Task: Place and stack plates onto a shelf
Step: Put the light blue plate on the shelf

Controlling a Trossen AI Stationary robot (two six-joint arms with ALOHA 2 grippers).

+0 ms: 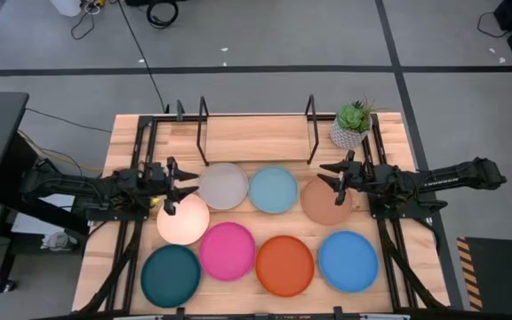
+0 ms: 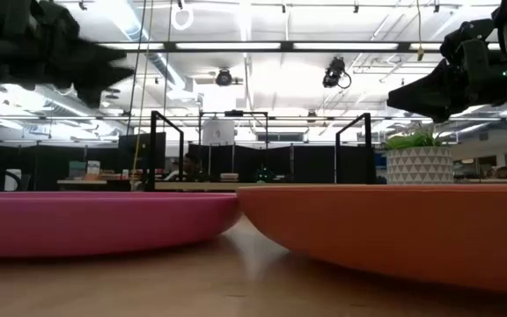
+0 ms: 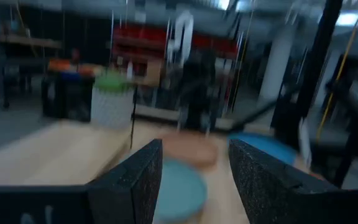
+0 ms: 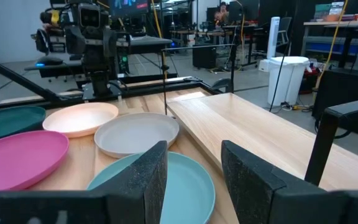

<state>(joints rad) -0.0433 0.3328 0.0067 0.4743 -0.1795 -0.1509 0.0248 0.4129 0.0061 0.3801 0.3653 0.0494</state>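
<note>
Eight round plates lie flat on the slatted table. Grey [image 1: 224,186], light blue [image 1: 273,189] and tan [image 1: 327,200] form the far row. Cream-peach [image 1: 183,218], pink [image 1: 228,251], orange [image 1: 284,265], blue [image 1: 348,260] and teal [image 1: 171,275] lie nearer. The shelf [image 1: 256,138], a pale board between black hoops, stands at the far edge with nothing on it. My left gripper [image 1: 174,182] hovers open, level, above the cream-peach plate's far rim beside the grey one. My right gripper [image 1: 338,176] hovers open above the tan plate's far edge. In the right wrist view the fingers [image 4: 157,168] frame the light blue plate [image 4: 173,180].
A small potted plant [image 1: 354,124] in a white pot stands at the shelf's right end. Black upright hoops [image 2: 152,150] rise at the shelf's sides. Arm frames run along both table sides. The shelf board [image 4: 253,137] offers free room.
</note>
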